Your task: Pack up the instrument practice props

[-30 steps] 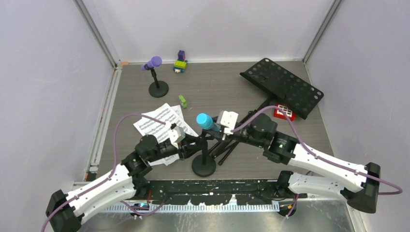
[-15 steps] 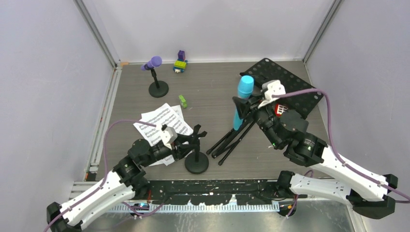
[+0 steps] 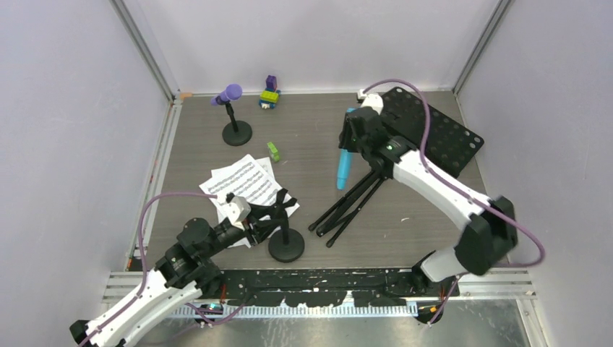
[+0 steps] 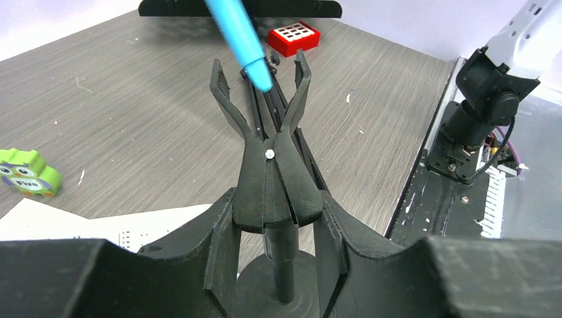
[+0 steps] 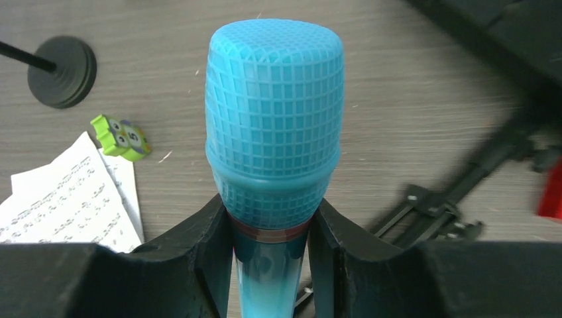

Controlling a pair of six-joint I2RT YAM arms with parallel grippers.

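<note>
My right gripper (image 3: 351, 137) (image 5: 272, 212) is shut on the cyan microphone (image 3: 343, 168) (image 5: 275, 119) just below its mesh head. It holds it in the air over the back middle of the table, tail pointing down. My left gripper (image 3: 269, 218) (image 4: 277, 199) is shut on the clip of a short black mic holder (image 3: 286, 247) (image 4: 273, 169) near the front. White sheet-music pages (image 3: 242, 184) lie to its left. The purple microphone (image 3: 230, 93) sits in the other holder (image 3: 236, 132) at the back left. The black perforated music rack (image 3: 434, 134) lies at the back right, its tripod legs (image 3: 347, 206) folded on the table.
A green owl brick (image 3: 273, 150) (image 5: 122, 137) lies between the pages and the purple microphone's holder. A small pile of coloured toy bricks (image 3: 269, 94) sits by the back wall. A red block with a white grid (image 4: 293, 38) lies near the rack. Walls enclose three sides.
My right gripper lifted the cyan microphone out of the front holder and carried it toward the back. My left gripper drew that holder slightly left.
</note>
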